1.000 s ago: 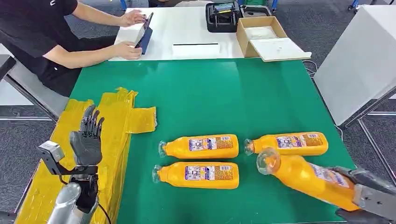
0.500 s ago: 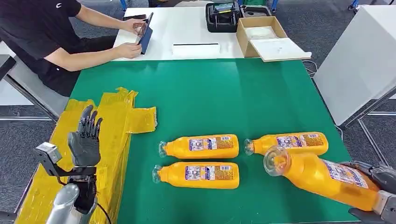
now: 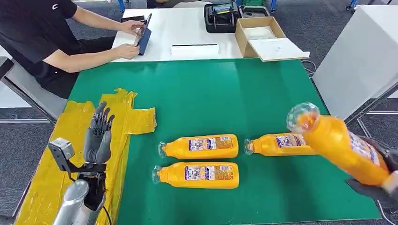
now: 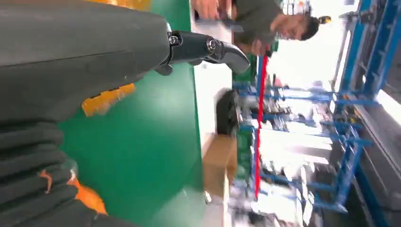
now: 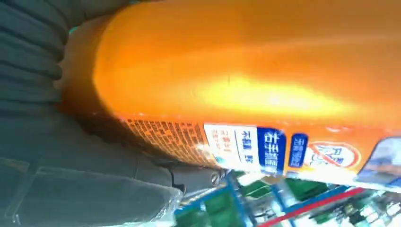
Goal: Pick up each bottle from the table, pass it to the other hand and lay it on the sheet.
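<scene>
My right hand (image 3: 378, 185) grips an orange bottle (image 3: 340, 143) at the table's right edge, lifted off the green table (image 3: 206, 93) with its clear cap tilted up and to the left. The same held bottle (image 5: 246, 80) presses against the palm in the right wrist view. Three more orange bottles lie on their sides: one at the centre (image 3: 199, 146), one in front of it (image 3: 197, 174), one to the right (image 3: 277, 144). My left hand (image 3: 97, 138) stands upright and open above the yellow sheet (image 3: 70, 140), its thumb (image 4: 208, 47) empty in the left wrist view.
A person (image 3: 42, 33) sits at the far left, handling a tablet on a white table (image 3: 187, 33). A cardboard box (image 3: 260, 35) and a black case (image 3: 220, 16) stand behind the green table. A white cabinet (image 3: 361, 56) stands to the right.
My right hand has raised the held bottle and carried it rightward, tilting its cap end higher. My left hand has moved a little sideways over the sheet. The view shifted slightly.
</scene>
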Controlling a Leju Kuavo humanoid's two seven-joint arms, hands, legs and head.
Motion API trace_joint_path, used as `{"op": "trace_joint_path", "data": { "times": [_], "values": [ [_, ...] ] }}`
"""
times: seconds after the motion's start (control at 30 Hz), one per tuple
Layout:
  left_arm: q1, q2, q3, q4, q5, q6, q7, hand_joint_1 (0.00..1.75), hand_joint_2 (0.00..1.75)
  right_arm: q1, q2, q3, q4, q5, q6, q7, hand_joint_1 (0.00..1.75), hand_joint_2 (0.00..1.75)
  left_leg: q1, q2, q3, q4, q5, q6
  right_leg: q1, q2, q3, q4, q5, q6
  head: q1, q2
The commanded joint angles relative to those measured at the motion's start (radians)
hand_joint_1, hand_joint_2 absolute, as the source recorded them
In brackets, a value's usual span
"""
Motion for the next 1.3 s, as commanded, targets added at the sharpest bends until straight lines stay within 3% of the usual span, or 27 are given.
{"op": "trace_joint_path", "data": {
  "times": [0.03, 0.1, 0.13, 0.23, 0.33, 0.7, 1.17, 1.3],
  "values": [
    [-0.275, -0.01, -0.133, 0.282, 0.174, -0.146, 0.12, 0.0, 1.75, -0.857, 0.488, 0.627, 0.943, -0.047, -0.301, -0.025, 1.75, 1.75, 0.006, 0.023, 0.01, -0.005, 0.003, -0.004, 0.006, 0.02, 0.005, -0.01, 0.012, -0.002, 0.0, 0.0],
    [-0.303, -0.033, -0.147, 0.325, 0.184, -0.155, 0.115, 0.0, 1.75, -0.848, 0.509, 0.646, 0.903, -0.045, -0.358, 0.0, 1.75, 1.75, 0.004, 0.035, 0.01, -0.003, 0.006, -0.008, 0.005, 0.029, 0.0, -0.004, 0.017, -0.005, -0.002, 0.0],
    [-0.313, -0.039, -0.159, 0.325, 0.195, -0.18, 0.118, 0.0, 1.75, -0.844, 0.519, 0.667, 0.862, -0.01, -0.411, 0.032, 1.75, 1.75, 0.002, 0.035, 0.008, -0.002, 0.008, -0.009, 0.002, 0.031, -0.006, -0.002, 0.02, -0.006, -0.001, 0.0],
    [-0.305, -0.054, -0.181, 0.249, 0.219, -0.186, 0.176, 0.0, 1.75, -0.782, 0.527, 0.666, 0.688, 0.052, -0.52, 0.163, 1.75, 1.75, 0.003, 0.022, 0.002, 0.0, 0.012, -0.006, 0.002, 0.022, -0.009, 0.001, 0.017, -0.009, 0.0, 0.0],
    [-0.284, -0.059, -0.204, 0.19, 0.235, -0.175, 0.21, 0.0, 1.75, -0.705, 0.516, 0.648, 0.546, 0.085, -0.536, 0.223, 1.75, 1.75, 0.004, 0.005, 0.0, 0.001, 0.014, -0.006, 0.002, 0.005, -0.008, 0.003, 0.013, -0.009, -0.001, 0.0],
    [-0.28, -0.054, -0.202, 0.193, 0.235, -0.174, 0.209, 0.0, 1.75, -0.701, 0.512, 0.644, 0.547, 0.085, -0.537, 0.223, 1.75, 1.75, 0.006, 0.0, -0.009, -0.001, 0.015, -0.006, 0.004, 0.003, -0.016, 0.001, 0.014, -0.01, 0.0, 0.0],
    [-0.28, -0.054, -0.202, 0.193, 0.235, -0.174, 0.209, 0.0, 1.75, -0.701, 0.512, 0.644, 0.547, 0.085, -0.537, 0.223, 1.75, 1.75, 0.005, 0.0, -0.009, 0.0, 0.015, -0.007, 0.003, 0.002, -0.015, 0.002, 0.014, -0.01, 0.0, 0.0],
    [-0.283, -0.057, -0.268, 0.205, 0.279, -0.216, 0.235, 0.0, 1.75, -0.582, 0.524, 0.588, 0.421, 0.144, -0.606, 0.242, 1.75, 1.75, 0.005, -0.002, -0.008, 0.0, 0.014, -0.008, 0.003, -0.001, -0.013, 0.002, 0.013, -0.01, 0.0, 0.0]
  ]
}}
